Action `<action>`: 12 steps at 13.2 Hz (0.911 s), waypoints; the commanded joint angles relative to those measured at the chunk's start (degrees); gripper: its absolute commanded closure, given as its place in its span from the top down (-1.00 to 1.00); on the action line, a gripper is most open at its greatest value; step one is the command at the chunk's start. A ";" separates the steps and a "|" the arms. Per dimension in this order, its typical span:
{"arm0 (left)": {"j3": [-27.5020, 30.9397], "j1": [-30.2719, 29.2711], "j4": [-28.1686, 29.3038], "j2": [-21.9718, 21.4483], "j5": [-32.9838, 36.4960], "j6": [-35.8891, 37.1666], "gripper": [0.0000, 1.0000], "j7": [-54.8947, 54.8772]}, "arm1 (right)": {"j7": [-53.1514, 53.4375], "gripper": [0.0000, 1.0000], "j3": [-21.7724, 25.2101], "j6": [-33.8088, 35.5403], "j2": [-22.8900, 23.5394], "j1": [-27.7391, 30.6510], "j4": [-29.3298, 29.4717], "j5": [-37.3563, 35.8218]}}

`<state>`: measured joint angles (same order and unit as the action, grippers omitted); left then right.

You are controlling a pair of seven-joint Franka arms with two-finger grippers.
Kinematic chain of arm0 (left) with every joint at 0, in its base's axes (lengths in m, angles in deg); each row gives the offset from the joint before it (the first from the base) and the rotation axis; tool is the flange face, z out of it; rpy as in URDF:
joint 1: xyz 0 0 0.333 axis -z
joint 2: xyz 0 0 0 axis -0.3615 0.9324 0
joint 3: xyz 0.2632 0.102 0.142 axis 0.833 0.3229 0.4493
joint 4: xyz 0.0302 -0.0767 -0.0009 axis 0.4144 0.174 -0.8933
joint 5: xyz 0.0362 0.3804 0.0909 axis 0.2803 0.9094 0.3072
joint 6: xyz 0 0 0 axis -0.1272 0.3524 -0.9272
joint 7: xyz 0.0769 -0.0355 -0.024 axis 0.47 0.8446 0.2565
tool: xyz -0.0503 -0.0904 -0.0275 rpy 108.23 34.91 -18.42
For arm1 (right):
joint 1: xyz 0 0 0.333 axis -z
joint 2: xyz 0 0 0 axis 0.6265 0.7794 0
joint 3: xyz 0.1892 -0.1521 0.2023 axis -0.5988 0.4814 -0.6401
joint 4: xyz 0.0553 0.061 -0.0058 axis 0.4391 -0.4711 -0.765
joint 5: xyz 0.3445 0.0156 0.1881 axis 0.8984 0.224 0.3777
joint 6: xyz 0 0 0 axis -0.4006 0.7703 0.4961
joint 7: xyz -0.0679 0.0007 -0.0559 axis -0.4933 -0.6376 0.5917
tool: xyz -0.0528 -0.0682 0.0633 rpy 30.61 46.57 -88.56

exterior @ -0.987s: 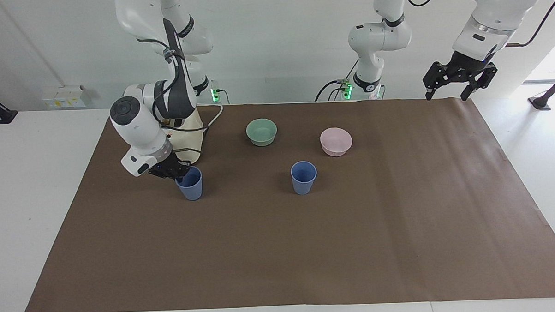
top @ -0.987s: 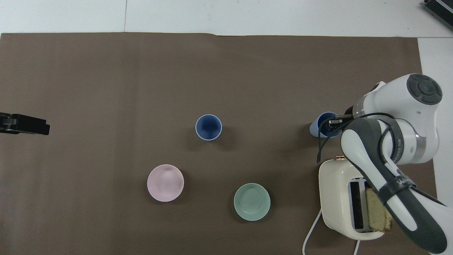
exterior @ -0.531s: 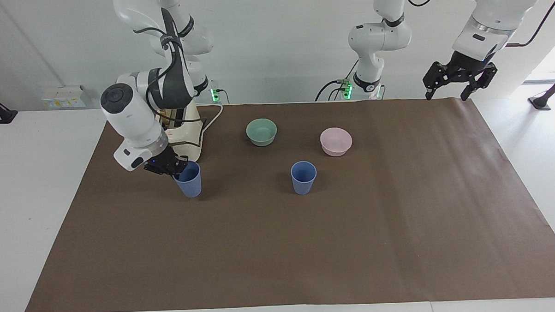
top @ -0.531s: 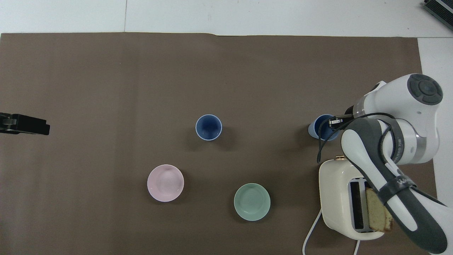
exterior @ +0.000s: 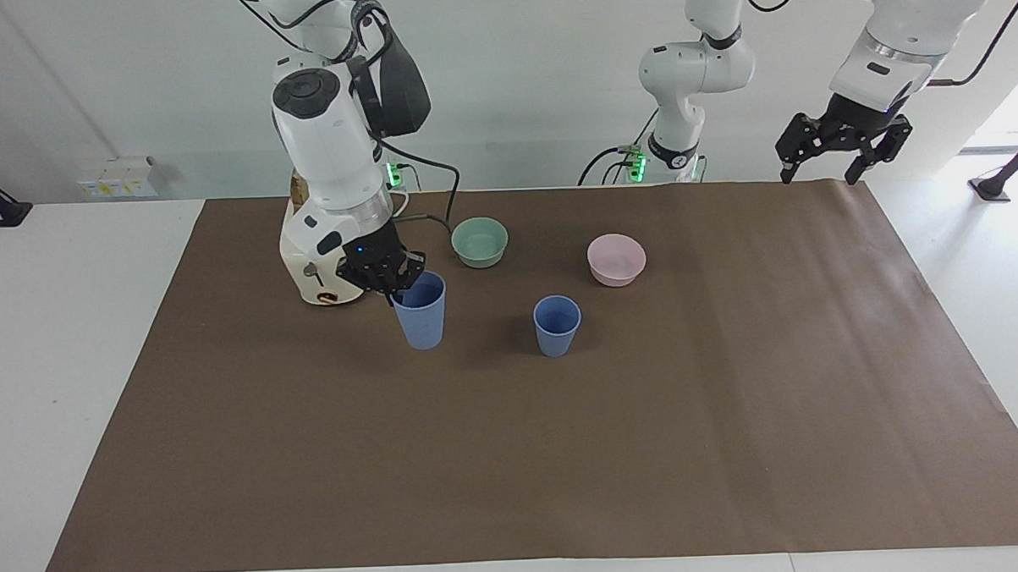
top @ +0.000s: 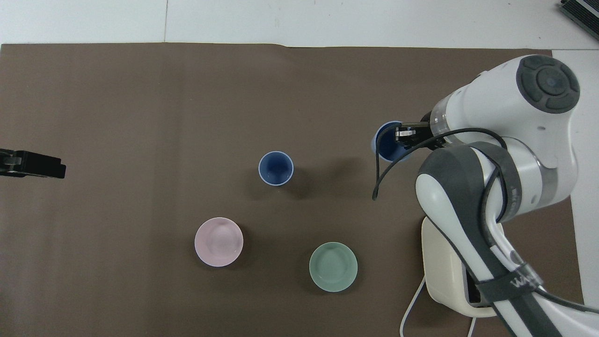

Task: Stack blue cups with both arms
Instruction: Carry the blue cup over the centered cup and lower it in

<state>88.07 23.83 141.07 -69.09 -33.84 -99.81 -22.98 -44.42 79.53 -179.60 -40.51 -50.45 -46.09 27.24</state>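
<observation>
Your right hand (exterior: 393,283) pinches one blue cup (exterior: 420,312) by its rim above the bench (exterior: 566,453), so it can drop into the standing cup (exterior: 557,325), while your left hand (exterior: 841,143) waits spread over the bench's left side.

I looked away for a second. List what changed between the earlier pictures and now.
The right tool, shut on the rim of one blue cup, has lifted it off the mat and carried it from beside the toaster toward the second blue cup. The second cup, green bowl, pink bowl and toaster stayed put. The left tool waits, open, over the mat's left side.
</observation>
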 commanded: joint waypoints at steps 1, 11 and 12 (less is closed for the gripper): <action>-0.45 -0.71 0.04 -0.36 0.47 0.66 1.00 -0.35 | 4.33 -1.00 -0.35 2.31 2.70 -2.74 5.79 2.40; -0.45 -0.71 0.04 -0.36 0.47 0.66 1.00 -0.35 | 7.07 -1.00 -0.79 -3.84 4.90 -11.29 6.51 5.91; -0.36 -0.71 0.04 -0.36 0.47 0.66 1.00 -0.35 | 7.16 -1.00 -0.79 -3.93 5.43 -11.63 6.42 6.01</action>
<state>88.07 23.83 141.07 -69.09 -33.84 -99.80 -22.98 -37.93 78.94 -182.96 -36.20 -62.07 -40.80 31.54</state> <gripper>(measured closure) 0.000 0.956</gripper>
